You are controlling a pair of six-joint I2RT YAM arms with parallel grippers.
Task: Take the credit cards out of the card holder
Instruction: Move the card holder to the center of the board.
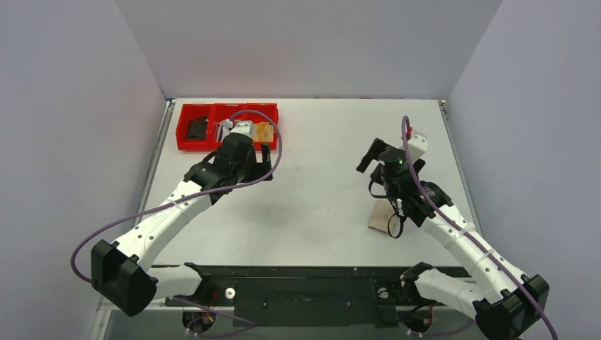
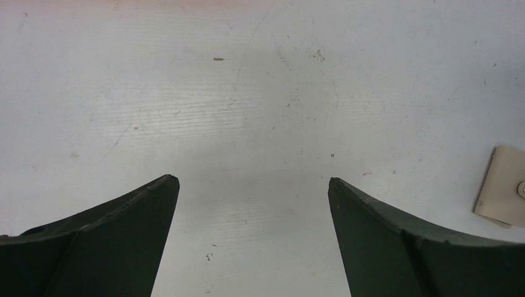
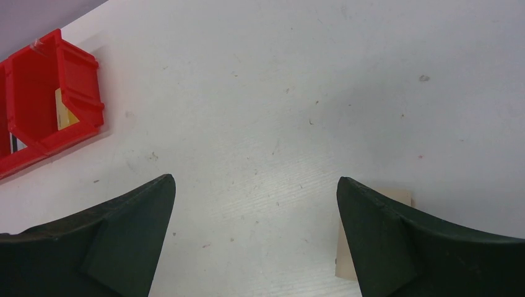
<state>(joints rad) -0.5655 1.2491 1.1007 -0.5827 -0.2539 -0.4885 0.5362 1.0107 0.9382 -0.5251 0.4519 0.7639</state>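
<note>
"Tan card holder (image 1: 378, 217), where does it lie?" the operator asks.

"Flat on the white worktop (image 1: 319, 198), on my right side, partly covered from above by my right arm (image 1: 453, 230). From my right wrist, its pale corner shows just behind 1 finger (image 3: 396, 247); the rest is hidden."

"Is either end effector gripping it?"

"No. My right end effector (image 3: 255, 178) stands wide open, with bare worktop between its 2 fingers and nothing held. My left end effector (image 2: 252, 180) is spread just as wide and holds nothing either. It hangs near the front of the red tray (image 1: 195, 146), well apart from the holder."

"And the credit cards?"

"I cannot tell from these views whether any sit inside the holder. The tray has 3 compartments. A dark thing (image 1: 196, 128) lies in the left one and a yellowish block (image 1: 264, 132) in the right one. The middle one is partly behind my left arm (image 1: 170, 209)."
</note>
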